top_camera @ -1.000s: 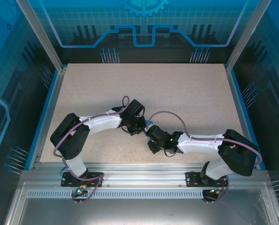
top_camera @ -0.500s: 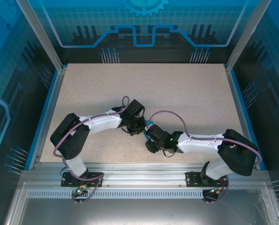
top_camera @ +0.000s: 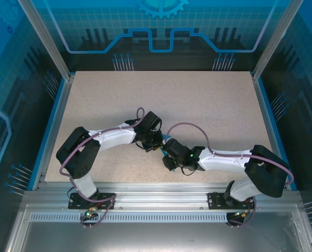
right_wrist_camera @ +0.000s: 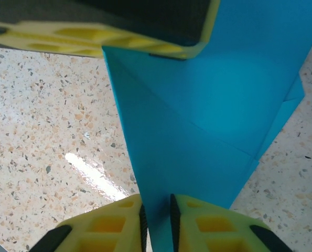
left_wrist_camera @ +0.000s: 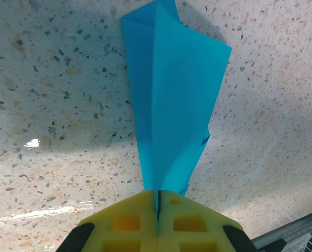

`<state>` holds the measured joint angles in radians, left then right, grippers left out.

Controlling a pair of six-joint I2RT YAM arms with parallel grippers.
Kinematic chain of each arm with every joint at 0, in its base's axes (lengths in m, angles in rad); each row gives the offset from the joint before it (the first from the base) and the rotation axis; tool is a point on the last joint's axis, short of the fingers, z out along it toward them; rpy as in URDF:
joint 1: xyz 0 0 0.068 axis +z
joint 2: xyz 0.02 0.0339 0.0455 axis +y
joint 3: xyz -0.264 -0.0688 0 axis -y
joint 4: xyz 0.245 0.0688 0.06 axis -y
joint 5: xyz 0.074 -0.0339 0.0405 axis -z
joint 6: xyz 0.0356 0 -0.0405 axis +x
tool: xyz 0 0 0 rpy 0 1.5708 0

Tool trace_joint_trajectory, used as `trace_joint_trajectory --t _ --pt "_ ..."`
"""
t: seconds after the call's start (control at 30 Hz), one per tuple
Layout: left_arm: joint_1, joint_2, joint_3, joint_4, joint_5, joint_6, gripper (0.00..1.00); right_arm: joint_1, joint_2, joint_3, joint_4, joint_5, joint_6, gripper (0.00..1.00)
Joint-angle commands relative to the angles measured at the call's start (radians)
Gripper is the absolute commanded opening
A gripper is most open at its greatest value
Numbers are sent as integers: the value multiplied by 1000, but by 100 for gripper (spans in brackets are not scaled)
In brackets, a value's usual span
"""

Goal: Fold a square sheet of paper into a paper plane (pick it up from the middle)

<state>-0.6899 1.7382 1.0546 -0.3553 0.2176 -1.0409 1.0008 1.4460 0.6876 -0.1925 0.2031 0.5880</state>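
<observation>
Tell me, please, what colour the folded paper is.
Plain teal-blue; the paper plane shows best in the left wrist view.

Robot lab work cell: aluminium frame (top_camera: pixel 45 39), blue printed panels (top_camera: pixel 161 26), speckled table (top_camera: pixel 197 100), bolted arms (top_camera: pixel 108 137).

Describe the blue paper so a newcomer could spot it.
On the speckled beige table, look near the front middle, where the left gripper and right gripper meet. The left one pinches the teal-blue paper, a creased, tapering fold, the one bright colour on the tabletop.
</observation>
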Motion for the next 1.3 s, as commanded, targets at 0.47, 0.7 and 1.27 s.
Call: trace_joint_trajectory --t 0.47,0.7,1.27 --pt "1 -68 7 -37 5 5 25 -37 18 -27 74 -59 38 1" --pt "0 -179 -15 -58 -90 8 59 -108 -20 -151 233 -182 90 1" --pt "-2 -254 -194 160 -37 -1 46 -324 -91 -290 469 -517 162 4"
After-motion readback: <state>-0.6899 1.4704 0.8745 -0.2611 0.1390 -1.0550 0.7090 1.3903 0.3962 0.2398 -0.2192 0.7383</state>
